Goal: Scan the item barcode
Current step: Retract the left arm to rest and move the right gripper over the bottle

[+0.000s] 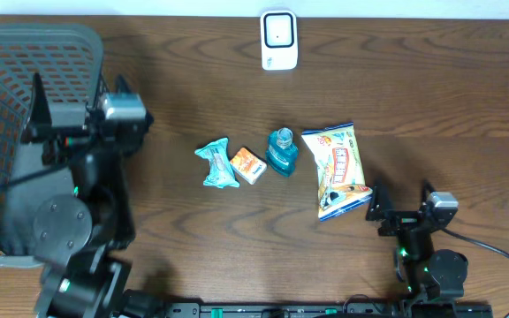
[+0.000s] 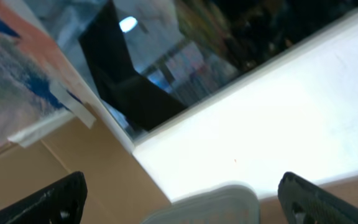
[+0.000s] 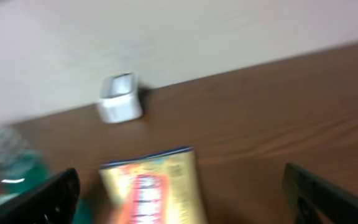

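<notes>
Right gripper [image 3: 182, 202] and left gripper [image 2: 182, 208] gape empty; one snack bag [image 1: 337, 168] lies long axis near-to-far, beside one bottle [image 1: 282, 152], one scanner [image 1: 278, 40], seemingly two packets [image 1: 216, 164].

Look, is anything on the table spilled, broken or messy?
Nothing looks spilled or broken. The teal wrapper is crinkled and twisted, and the snack bag lies a bit slanted beside the bottle, but that seems ordinary.

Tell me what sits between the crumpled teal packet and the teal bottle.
A small orange box lies between the teal packet and the bottle, close to both. The overhead view shows this.
</notes>
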Available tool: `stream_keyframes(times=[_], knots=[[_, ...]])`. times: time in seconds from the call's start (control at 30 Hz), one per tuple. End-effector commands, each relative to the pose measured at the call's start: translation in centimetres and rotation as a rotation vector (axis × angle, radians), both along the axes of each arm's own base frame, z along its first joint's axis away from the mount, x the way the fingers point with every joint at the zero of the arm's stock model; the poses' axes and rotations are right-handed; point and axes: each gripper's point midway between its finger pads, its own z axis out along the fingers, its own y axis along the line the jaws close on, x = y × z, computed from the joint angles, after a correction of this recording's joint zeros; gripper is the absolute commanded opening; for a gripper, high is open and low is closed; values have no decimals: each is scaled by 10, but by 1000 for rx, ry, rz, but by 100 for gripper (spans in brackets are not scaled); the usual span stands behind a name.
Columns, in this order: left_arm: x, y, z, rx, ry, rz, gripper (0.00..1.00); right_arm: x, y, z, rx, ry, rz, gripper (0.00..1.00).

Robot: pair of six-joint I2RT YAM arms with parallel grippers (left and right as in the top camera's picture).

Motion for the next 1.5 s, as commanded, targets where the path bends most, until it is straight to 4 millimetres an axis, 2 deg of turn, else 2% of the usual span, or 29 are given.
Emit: stream_keyframes(times=[0.0,0.13,0.2,0.27,0.37,0.43,0.5,0.6,0.67,0.73,0.87,0.97,1.07,1.23,1.33,1.47], knots=[[-44,4,20,-64,-75,-86,98,-13,46,4,295,65,262,99],[-92,-3,23,-189,-134,-268,98,-29,75,5,336,107,449,99],[-119,-4,28,-285,-191,-349,98,-38,87,14,404,116,539,99],[-140,-5,29,-346,-230,-405,98,-53,101,41,418,39,671,99],[-165,-9,26,-371,-256,-457,98,-86,117,87,254,-211,866,99],[-177,-11,23,-378,-266,-470,98,-92,117,100,269,-231,879,99],[-187,-15,23,-377,-282,-500,98,-89,117,98,288,-168,867,99],[-202,-19,26,-362,-314,-536,98,-83,118,78,242,-11,837,99],[-206,-17,25,-363,-324,-529,98,-83,118,73,200,47,828,99],[-206,-12,25,-369,-327,-503,98,-84,118,78,159,76,827,99],[-206,-9,25,-369,-331,-472,98,-77,117,107,73,71,822,99],[-206,-8,26,-366,-337,-458,98,-61,112,128,10,94,772,99],[-209,-7,31,-357,-362,-450,98,-46,106,139,-45,165,733,99],[-217,-7,52,-346,-452,-469,98,-26,89,129,-128,393,606,99],[-213,-7,61,-342,-476,-473,98,-24,95,129,-106,456,635,99],[-205,-8,58,-345,-455,-469,98,-28,105,129,-36,486,691,99]])
